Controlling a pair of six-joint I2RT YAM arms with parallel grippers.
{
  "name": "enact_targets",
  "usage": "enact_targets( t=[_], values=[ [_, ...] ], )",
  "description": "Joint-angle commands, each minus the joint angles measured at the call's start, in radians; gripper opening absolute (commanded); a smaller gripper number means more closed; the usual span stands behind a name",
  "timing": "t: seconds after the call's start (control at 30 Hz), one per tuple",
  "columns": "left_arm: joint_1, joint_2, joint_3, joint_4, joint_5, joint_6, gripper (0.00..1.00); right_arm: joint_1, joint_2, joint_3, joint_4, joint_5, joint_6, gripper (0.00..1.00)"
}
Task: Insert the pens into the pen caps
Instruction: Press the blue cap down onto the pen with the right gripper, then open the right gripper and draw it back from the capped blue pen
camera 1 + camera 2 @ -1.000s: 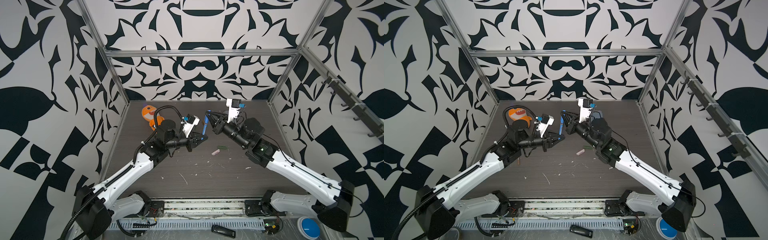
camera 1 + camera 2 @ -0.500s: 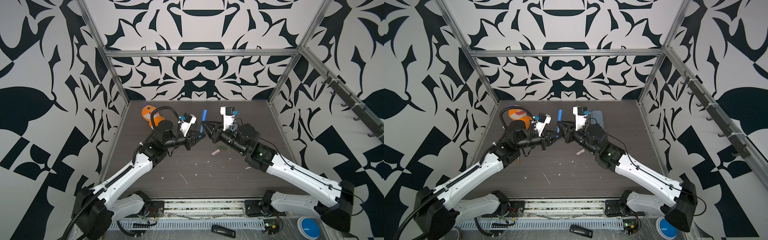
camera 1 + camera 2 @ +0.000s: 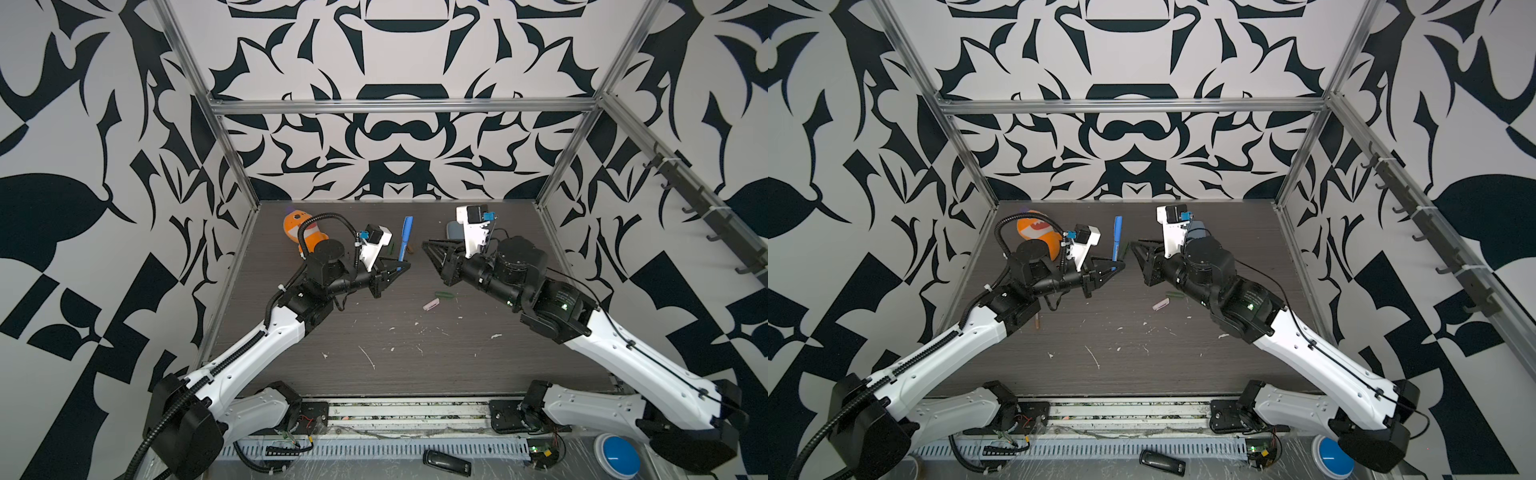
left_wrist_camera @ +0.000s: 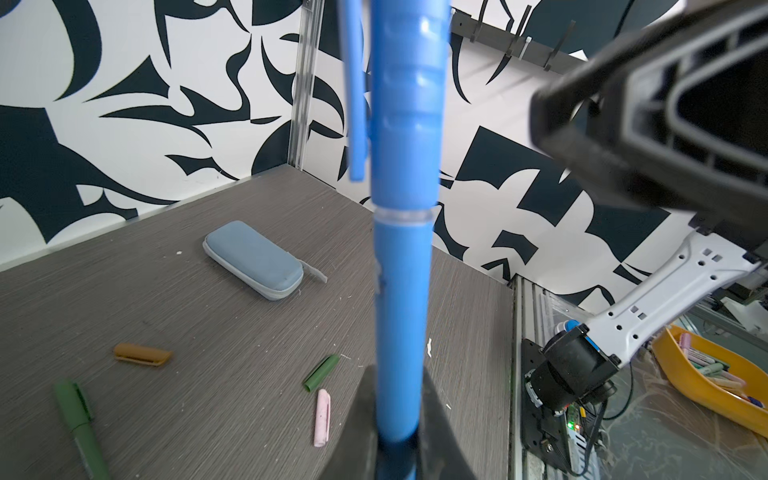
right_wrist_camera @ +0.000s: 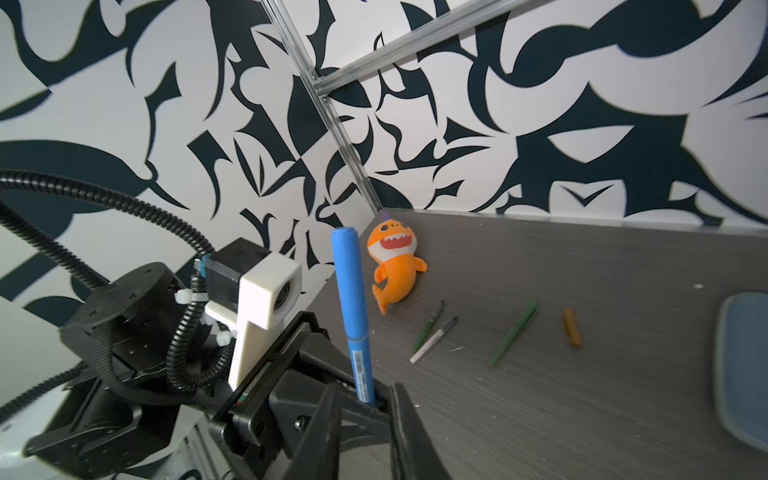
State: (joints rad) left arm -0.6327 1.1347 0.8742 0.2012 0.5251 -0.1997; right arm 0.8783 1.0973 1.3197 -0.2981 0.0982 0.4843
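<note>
Blue pen [image 3: 405, 241], capped, upright in left claw's [image 3: 406, 266] grip; right claw [image 3: 425, 244] opposite, empty, narrowly parted.

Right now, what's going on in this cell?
The left gripper is shut on the blue pen and holds it roughly upright above the table, with the blue cap on its top end. The right gripper faces it across a gap, jaws slightly apart, holding nothing. A pink cap, a green cap and an orange-brown cap lie loose. A white pen and a thin green pen lie uncapped.
</note>
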Motion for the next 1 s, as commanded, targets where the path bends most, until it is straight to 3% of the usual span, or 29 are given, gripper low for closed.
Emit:
enact_targets(
  t=[0.0, 0.07, 0.13, 0.2, 0.47, 0.63, 0.8, 0.97],
  values=[
    [-0.004, 0.005, 0.011, -0.009, -0.02, 0.042, 0.0, -0.001, 0.058, 0.158, -0.127, 0.051, -0.062, 0.19],
    [-0.005, 0.005, 0.014, -0.015, -0.022, 0.042, 0.0, -0.002, 0.107, 0.234, -0.154, 0.029, -0.081, 0.2],
    [-0.005, 0.004, 0.016, -0.018, -0.024, 0.042, 0.0, -0.001, 0.157, 0.305, -0.172, 0.008, -0.092, 0.31],
    [-0.006, 0.002, 0.016, -0.021, -0.022, 0.043, 0.0, -0.001, 0.2, 0.362, -0.194, 0.019, -0.09, 0.34],
    [-0.019, 0.001, 0.018, -0.023, -0.022, 0.042, 0.0, -0.001, 0.299, 0.436, -0.183, 0.023, -0.068, 0.35],
    [-0.022, -0.006, 0.019, -0.027, -0.023, 0.043, 0.0, -0.002, 0.316, 0.446, -0.188, 0.017, -0.053, 0.18],
    [-0.023, -0.019, 0.019, -0.027, -0.023, 0.042, 0.0, -0.002, 0.304, 0.402, -0.175, 0.018, -0.028, 0.16],
    [-0.023, -0.035, 0.016, -0.02, -0.044, 0.034, 0.0, -0.001, 0.301, 0.369, -0.179, 0.008, -0.014, 0.04]
  ],
)
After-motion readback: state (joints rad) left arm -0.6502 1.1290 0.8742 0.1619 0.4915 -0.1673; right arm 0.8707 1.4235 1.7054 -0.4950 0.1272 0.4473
